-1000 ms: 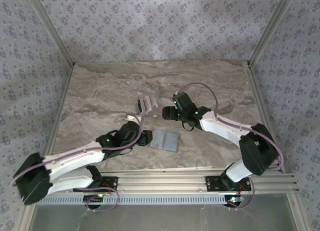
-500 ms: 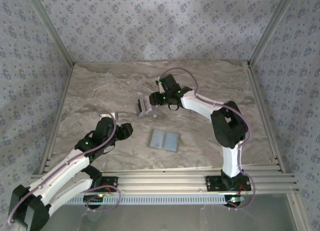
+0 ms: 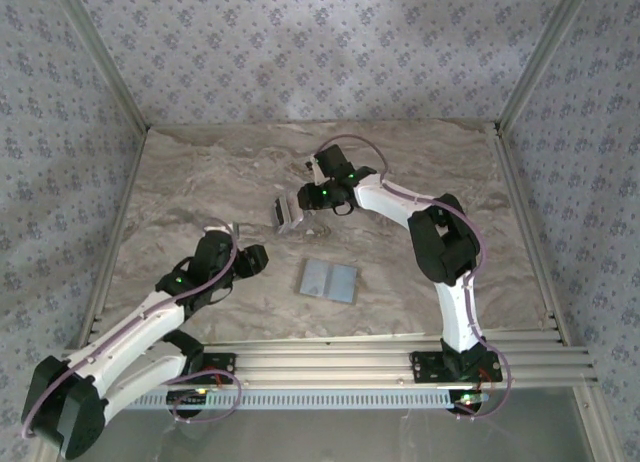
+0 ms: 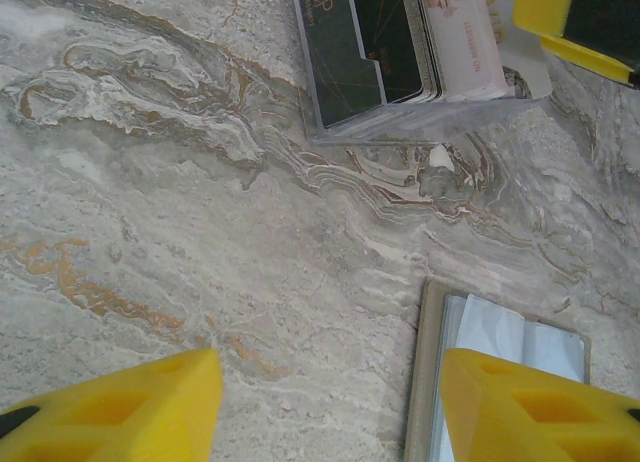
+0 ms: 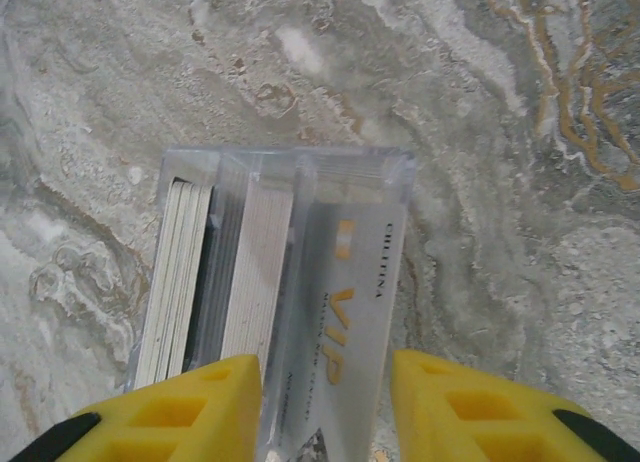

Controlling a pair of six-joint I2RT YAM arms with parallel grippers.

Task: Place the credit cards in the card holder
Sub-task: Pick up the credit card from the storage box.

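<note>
Your right gripper's (image 5: 325,372) fingers (image 5: 180,407) sit on either side of the silver VIP card (image 5: 350,312), at the bottom of the right wrist view. Each yellow tip is right at one of the card's long edges. You cannot tell from here whether they are pressing it or just flanking it. That card leans at the right of the cards (image 5: 230,272), which stand on edge in a clear tray (image 5: 290,162).

Your left gripper (image 4: 330,412) has its fingers (image 4: 120,407) well apart, with only bare table (image 4: 200,232) between them. In that wrist view the holder (image 4: 500,332) lies flat at the lower right, partly behind the right-hand finger. The tray (image 4: 430,127) of cards (image 4: 390,42) is at the top of that view.

From above, the cards (image 3: 288,214) are just left of centre, with the right gripper (image 3: 303,199) up against their right side. The holder (image 3: 329,280) lies below them, near the lower middle, and well apart from them.

A second ago your right gripper hung to the right of centre, clear of the tray. It has since swung over to the cards. Your left gripper (image 3: 255,259) was next to the holder's left edge then, and has drawn back to the left. The holder and tray have barely shifted.
</note>
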